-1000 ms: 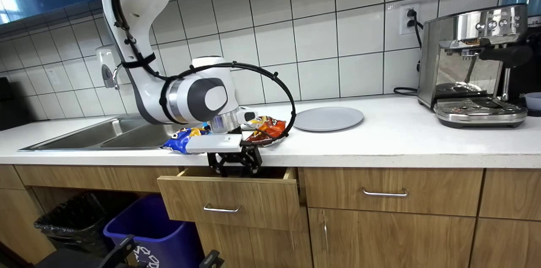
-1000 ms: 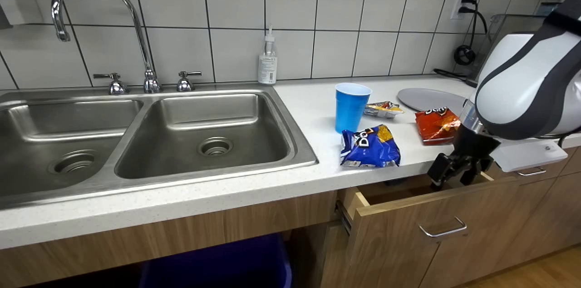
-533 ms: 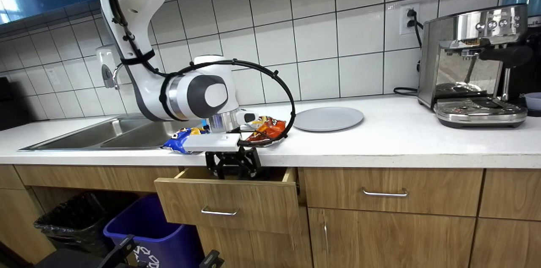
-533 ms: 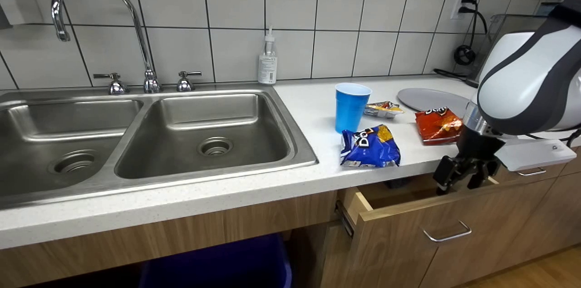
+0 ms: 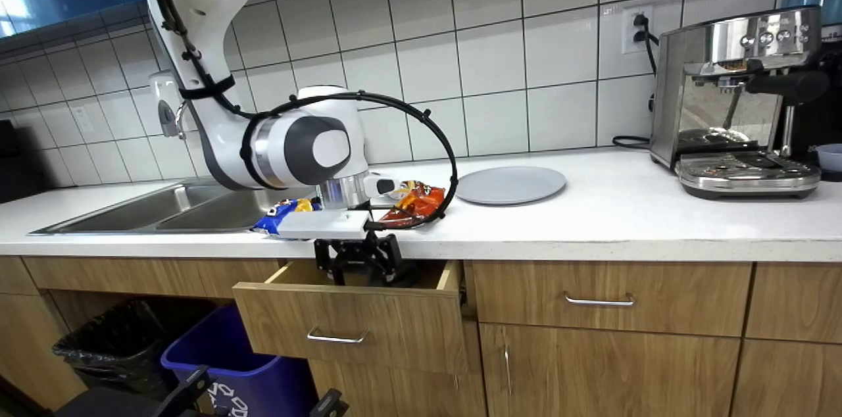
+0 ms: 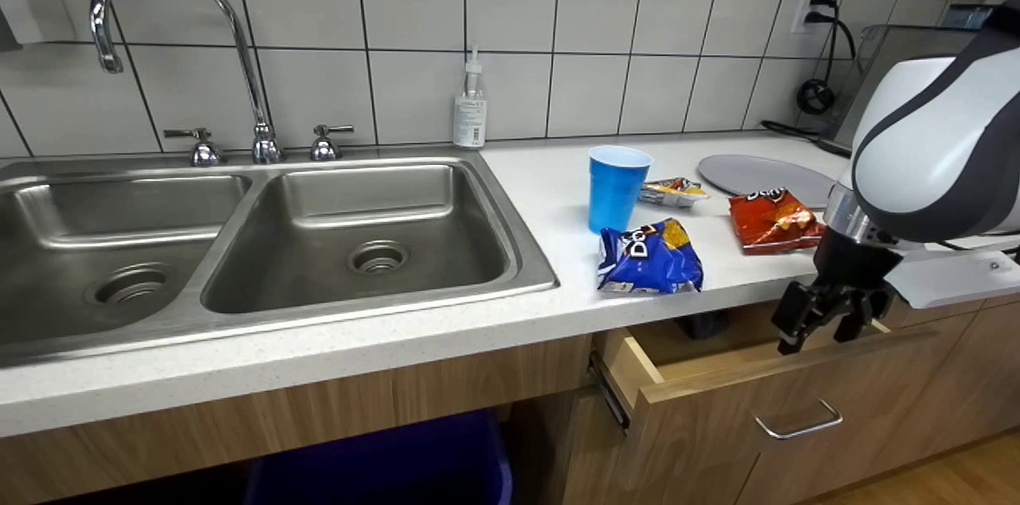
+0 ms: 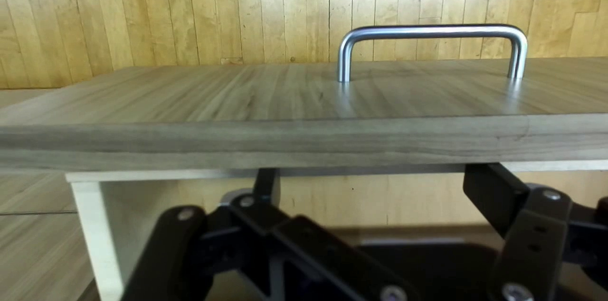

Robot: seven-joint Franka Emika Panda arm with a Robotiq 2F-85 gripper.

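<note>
Drawer (image 5: 401, 325): farther out than before, past the front edge of the counter (image 5: 592, 223).
Gripper (image 7: 374, 177): I have its fingers apart inside the drawer, just behind its front.
Red bag (image 6: 769, 222): near that edge.
Gray plate (image 5: 512, 185): farther back.

Drawer (image 5: 395, 315) has wood-grain front w/ horiz. silver bar handle (image 7: 432, 31) & pale wood sides (image 6: 637, 367). Unit stands open, front projecting fwd. of countertop (image 5: 592, 213) edge above.

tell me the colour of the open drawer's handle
Silver; the handle shows best in the wrist view.
</note>
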